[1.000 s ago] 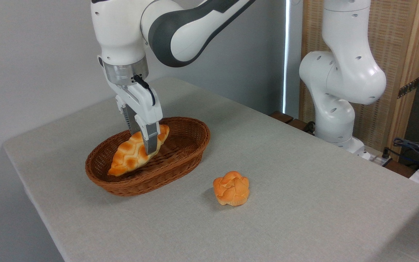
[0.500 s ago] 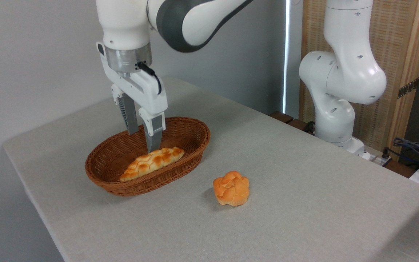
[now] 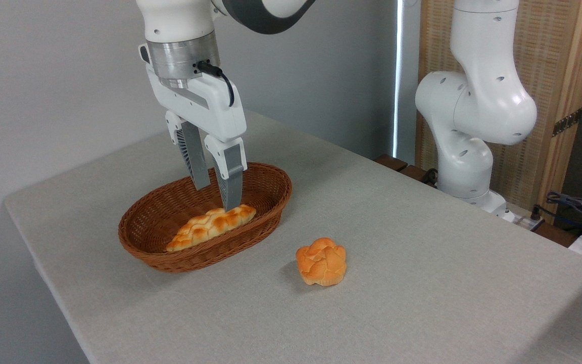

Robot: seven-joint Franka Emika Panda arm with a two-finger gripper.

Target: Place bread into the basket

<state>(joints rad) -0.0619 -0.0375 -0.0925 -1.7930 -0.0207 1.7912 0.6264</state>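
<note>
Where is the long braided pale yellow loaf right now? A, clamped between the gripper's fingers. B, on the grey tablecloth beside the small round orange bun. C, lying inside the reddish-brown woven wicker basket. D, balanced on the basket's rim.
C: the braided loaf lies on the floor of the wicker basket, with the open gripper above it, holding nothing.

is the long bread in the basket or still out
In. The bread lies flat inside the basket, below its rim, and the open gripper above it holds nothing.
</note>
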